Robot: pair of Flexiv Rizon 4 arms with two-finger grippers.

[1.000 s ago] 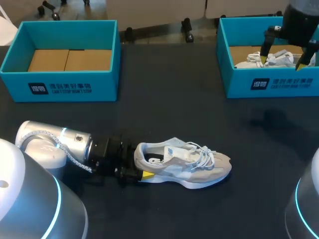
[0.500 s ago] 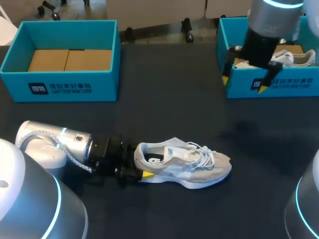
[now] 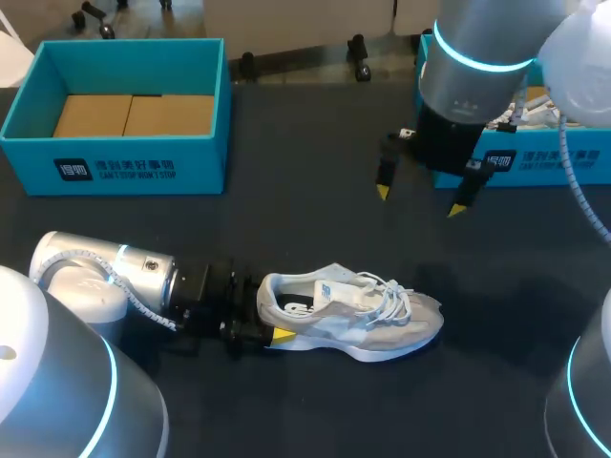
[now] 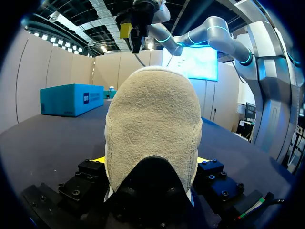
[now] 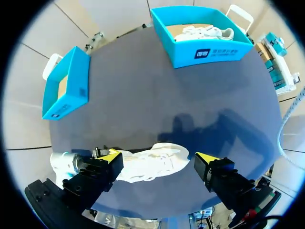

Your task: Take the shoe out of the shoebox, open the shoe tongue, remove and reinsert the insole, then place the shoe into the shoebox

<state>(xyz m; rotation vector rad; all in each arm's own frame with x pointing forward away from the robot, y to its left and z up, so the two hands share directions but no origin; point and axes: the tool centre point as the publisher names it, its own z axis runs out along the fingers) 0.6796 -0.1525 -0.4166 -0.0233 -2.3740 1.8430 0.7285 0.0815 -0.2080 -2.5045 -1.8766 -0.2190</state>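
A white and beige shoe (image 3: 355,310) lies on its sole on the dark table, toe to the right. My left gripper (image 3: 270,324) is at its heel. In the left wrist view the heel (image 4: 152,129) fills the space between the yellow fingertips (image 4: 97,160), which press it from both sides. Above the table, between the shoe and the right shoebox (image 3: 520,160), my right gripper (image 3: 420,198) hangs open with nothing in it. Seen from the right wrist, the shoe (image 5: 152,162) lies far below the spread fingers (image 5: 113,156).
A blue shoebox (image 3: 115,105) with a cardboard floor stands at the back left. The right shoebox (image 5: 202,33) at the back right holds another white shoe (image 5: 205,31). My right arm covers part of that box in the head view.
My right arm has come out from over the right shoebox, leftward and nearer, over the open table, still open. The left gripper and the shoe have not moved.
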